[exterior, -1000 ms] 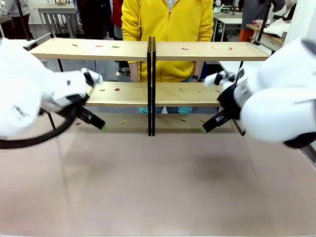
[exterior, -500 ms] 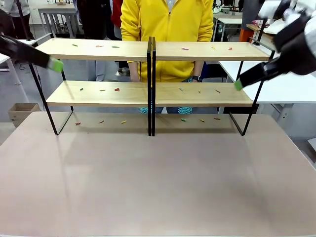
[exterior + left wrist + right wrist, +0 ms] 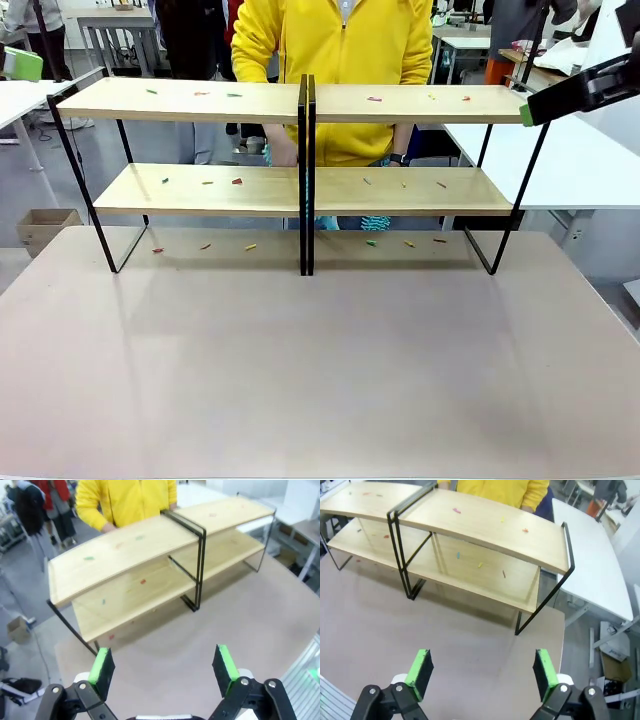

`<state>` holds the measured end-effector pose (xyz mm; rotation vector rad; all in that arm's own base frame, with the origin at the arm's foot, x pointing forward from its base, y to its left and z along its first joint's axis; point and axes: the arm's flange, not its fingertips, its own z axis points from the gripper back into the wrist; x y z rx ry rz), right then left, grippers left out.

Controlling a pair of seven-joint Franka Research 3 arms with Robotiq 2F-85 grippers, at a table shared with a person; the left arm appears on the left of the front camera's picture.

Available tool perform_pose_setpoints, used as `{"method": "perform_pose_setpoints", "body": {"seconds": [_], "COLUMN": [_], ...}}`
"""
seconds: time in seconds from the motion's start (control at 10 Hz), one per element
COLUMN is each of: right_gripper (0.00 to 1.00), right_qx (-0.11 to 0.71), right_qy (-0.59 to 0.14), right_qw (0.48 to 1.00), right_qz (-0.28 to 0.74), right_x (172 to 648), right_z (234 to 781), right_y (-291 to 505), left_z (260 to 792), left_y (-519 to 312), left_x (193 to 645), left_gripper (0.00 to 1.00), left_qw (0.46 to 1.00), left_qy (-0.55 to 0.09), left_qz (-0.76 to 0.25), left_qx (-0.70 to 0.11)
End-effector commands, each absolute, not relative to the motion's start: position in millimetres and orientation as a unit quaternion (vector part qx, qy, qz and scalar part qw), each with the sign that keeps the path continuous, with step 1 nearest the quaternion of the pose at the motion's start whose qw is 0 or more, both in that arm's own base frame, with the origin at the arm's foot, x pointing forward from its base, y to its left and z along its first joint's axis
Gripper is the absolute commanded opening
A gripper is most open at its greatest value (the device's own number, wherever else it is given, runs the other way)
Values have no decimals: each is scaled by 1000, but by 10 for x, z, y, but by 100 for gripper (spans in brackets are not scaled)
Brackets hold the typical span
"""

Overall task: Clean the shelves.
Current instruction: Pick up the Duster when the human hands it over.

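Front view: the shelves stand along the worktop's far side. Since half a second ago both arms have risen outward. The left pad sits top left, and the right pad is by the upper board's right end.

Left wrist view: the left jaws are spread wide and empty, in front of the shelves.

Right wrist view: the right jaws are likewise wide and empty.

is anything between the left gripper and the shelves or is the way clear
Nothing visible does. The open left gripper hangs above the table with the shelves ahead of it; the person stands on their far side, and small scraps lie on the boards.
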<state>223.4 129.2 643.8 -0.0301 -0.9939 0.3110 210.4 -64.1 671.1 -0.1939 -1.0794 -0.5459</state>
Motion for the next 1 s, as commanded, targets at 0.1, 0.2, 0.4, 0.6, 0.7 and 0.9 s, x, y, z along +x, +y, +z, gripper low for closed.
{"method": "perform_pose_setpoints", "body": {"seconds": [0.1, 0.2, 0.4, 0.6, 0.7, 0.9], "right_gripper": [100, 100, 100, 100, 100, 100], "right_qx": [34, 33, 5, 8, 10, 9], "right_qy": [-441, -423, -406, -410, -408, -407], "right_qw": [892, 900, 908, 905, 906, 907], "right_qz": [93, 99, 106, 110, 111, 110], "right_x": [2524, 2643, 2758, 2766, 2768, 2775], "right_z": [6560, 6613, 6662, 6693, 6682, 6657], "right_y": [1368, 1464, 1600, 1618, 1618, 1617], "left_z": [6646, 6606, 6603, 6612, 6631, 6710], "left_y": [-886, -969, -1043, -1083, -1103, -1122], "left_x": [2384, 2435, 2541, 2601, 2594, 2522], "left_gripper": [100, 100, 100, 100, 100, 100], "left_qw": [858, 872, 879, 871, 862, 834], "left_qy": [-447, -425, -429, -457, -480, -526], "left_qz": [-245, -237, -205, -176, -164, -152], "left_qx": [-58, -38, -11, -18, -29, -71]}}
